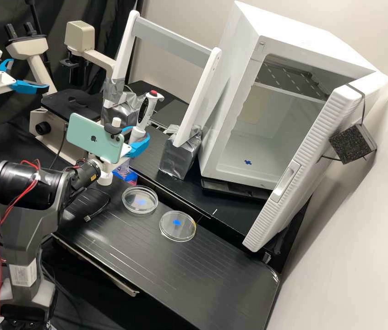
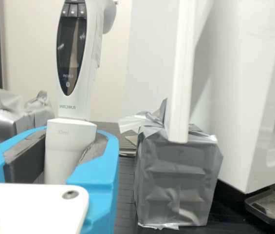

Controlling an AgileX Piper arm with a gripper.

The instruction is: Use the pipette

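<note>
Gripper (image 2: pixel 70 152) is closed in on the electronic pipette (image 2: pixel 73 109), pads on either side of its lower body, pipette near upright. High view has it above the desk (image 1: pixel 157 270), by the clear container with pink contents (image 1: pixel 124 168). Can't tell if the tip is in the liquid. My read: pickup done, liquid step in hand. Next: confirm tip depth, draw, then lift straight clear before heading for a petri dish (image 1: pixel 132 205).

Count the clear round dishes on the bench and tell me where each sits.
2. The first dish sits on the black bench, nearer the pipette; the second dish sits apart from it, nearer the open white door. The arm could hide more.
</note>
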